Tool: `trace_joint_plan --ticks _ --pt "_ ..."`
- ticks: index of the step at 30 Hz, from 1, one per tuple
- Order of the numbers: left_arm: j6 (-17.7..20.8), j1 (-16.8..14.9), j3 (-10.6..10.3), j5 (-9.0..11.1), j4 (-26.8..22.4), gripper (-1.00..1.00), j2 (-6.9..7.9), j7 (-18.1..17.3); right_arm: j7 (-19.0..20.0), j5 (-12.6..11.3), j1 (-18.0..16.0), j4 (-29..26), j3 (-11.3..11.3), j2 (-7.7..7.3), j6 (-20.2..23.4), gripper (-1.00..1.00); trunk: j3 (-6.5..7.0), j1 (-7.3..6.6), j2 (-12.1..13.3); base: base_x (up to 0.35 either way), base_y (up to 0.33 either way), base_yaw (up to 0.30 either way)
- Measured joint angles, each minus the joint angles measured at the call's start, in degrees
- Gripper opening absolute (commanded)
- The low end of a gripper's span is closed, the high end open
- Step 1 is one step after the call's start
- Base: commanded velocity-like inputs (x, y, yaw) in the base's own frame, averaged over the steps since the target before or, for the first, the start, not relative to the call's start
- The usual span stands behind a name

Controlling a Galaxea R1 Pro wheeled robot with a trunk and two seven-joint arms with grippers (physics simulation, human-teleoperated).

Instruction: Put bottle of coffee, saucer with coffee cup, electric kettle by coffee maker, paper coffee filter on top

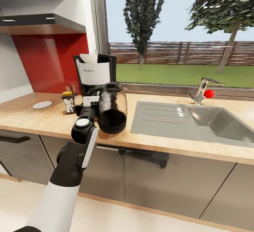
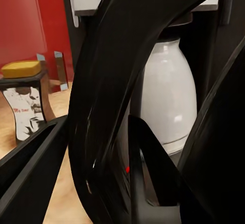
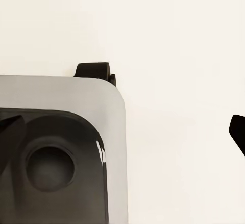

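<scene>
left gripper (image 1: 92, 102) clenched on the handle of the electric kettle (image 1: 112, 108), kettle at the front of the kitchen countertop (image 1: 46, 121).

the kettle stands directly in front of the coffee maker (image 1: 95, 73), whose top carries the paper coffee filter (image 1: 89, 58). the bottle of coffee (image 1: 68, 102) stands just left of the machine; the saucer (image 1: 42, 104) lies further left, apart from it. the kitchen shelf (image 1: 38, 22) hangs above on the wall. a sink (image 1: 211, 119) sits to the right. right gripper state: cannot tell; its wrist view shows the robot base (image 3: 56, 152) over pale floor.
</scene>
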Motion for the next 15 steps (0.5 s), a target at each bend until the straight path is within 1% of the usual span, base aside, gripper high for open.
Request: trace_joint_plan --ticks 12,14,15 --pt "0.02 0.00 0.00 0.03 -0.01 -1.00 0.00 0.00 0.00 0.01 0.00 0.01 0.00 0.00 0.00 1.00 -0.97 0.00 0.00 0.000 0.000 0.000" --pt "0.02 0.00 0.00 0.60 0.00 -1.00 0.00 -0.04 0.00 0.01 0.00 0.01 0.00 0.00 0.00 1.00 -1.13 0.00 0.00 0.000 0.000 0.000" --pt "0.06 0.01 -0.01 1.41 0.01 -1.00 0.00 -0.09 0.00 0.01 0.00 0.01 0.00 0.00 0.00 1.00 -1.36 0.21 -0.39 0.000 0.000 0.000"
